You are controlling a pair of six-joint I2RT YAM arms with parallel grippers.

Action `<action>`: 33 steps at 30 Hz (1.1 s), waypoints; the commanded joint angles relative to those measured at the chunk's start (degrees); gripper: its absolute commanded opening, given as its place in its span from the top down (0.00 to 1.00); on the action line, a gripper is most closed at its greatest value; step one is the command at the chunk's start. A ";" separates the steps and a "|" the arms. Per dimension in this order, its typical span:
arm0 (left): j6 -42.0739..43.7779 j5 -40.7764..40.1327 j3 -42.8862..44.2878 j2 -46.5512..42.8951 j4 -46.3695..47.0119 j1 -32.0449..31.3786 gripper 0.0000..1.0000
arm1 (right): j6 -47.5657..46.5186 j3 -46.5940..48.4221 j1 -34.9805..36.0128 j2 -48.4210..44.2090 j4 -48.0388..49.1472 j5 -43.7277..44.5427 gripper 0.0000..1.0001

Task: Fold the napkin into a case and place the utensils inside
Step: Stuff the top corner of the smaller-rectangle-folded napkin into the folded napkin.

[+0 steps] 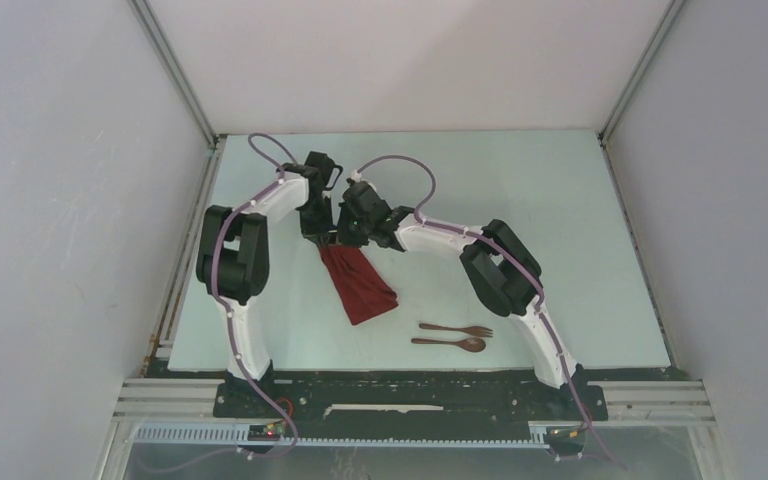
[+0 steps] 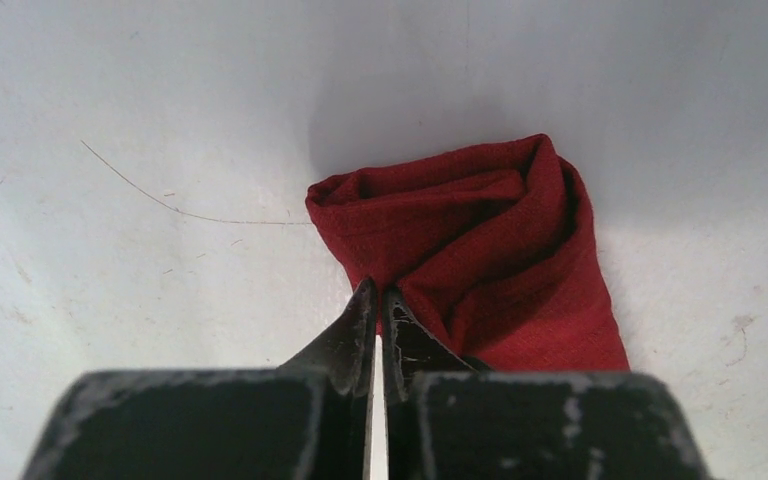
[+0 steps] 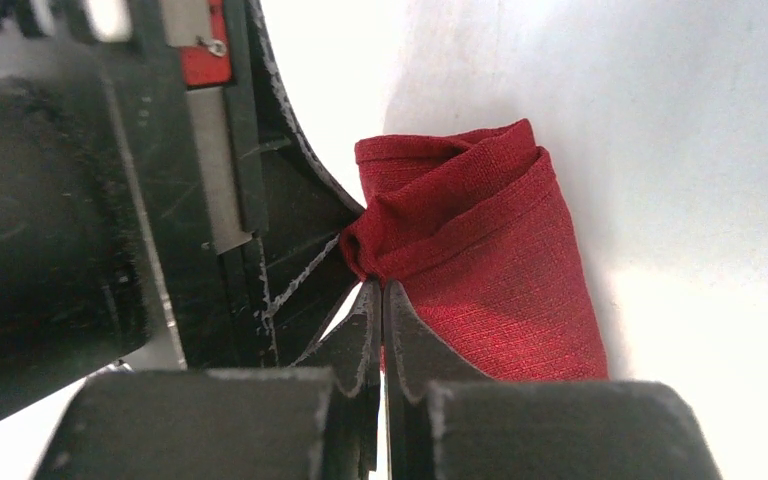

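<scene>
The dark red napkin [image 1: 360, 287] is a narrow folded strip running from the middle of the table back toward both grippers. My left gripper [image 1: 318, 234] and right gripper [image 1: 344, 238] meet side by side at its far end. In the left wrist view the left gripper [image 2: 378, 293] is shut, its tips pinching the edge of the bunched napkin [image 2: 505, 255]. In the right wrist view the right gripper [image 3: 381, 289] is shut on a gathered fold of the napkin [image 3: 490, 265], with the left gripper's fingers [image 3: 290, 215] right beside it. The utensils, a brown fork [image 1: 457, 329] and spoon [image 1: 450, 343], lie side by side right of the napkin's near end.
The pale table [image 1: 520, 220] is walled in by grey panels at left, right and back. A thin hair-like thread [image 2: 170, 205] lies on the surface left of the napkin. Both arm bases sit on the black rail [image 1: 400, 395] at the near edge.
</scene>
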 commanded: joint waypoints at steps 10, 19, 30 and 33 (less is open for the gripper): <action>2.23 3.46 -2.88 -6.45 2.17 2.72 1.00 | 10.72 -6.27 -1.42 2.37 20.81 -8.52 1.00; 2.90 2.02 -3.15 -6.42 1.77 3.46 1.00 | 12.69 -8.92 -2.12 5.37 30.25 -11.92 1.00; 1.97 9.51 -4.75 -7.23 3.11 3.47 1.00 | 10.77 -2.99 0.35 11.55 26.25 -9.54 1.00; 1.51 8.93 -6.10 -8.92 3.76 3.49 1.00 | 9.49 -0.78 2.64 10.87 20.54 -3.28 1.00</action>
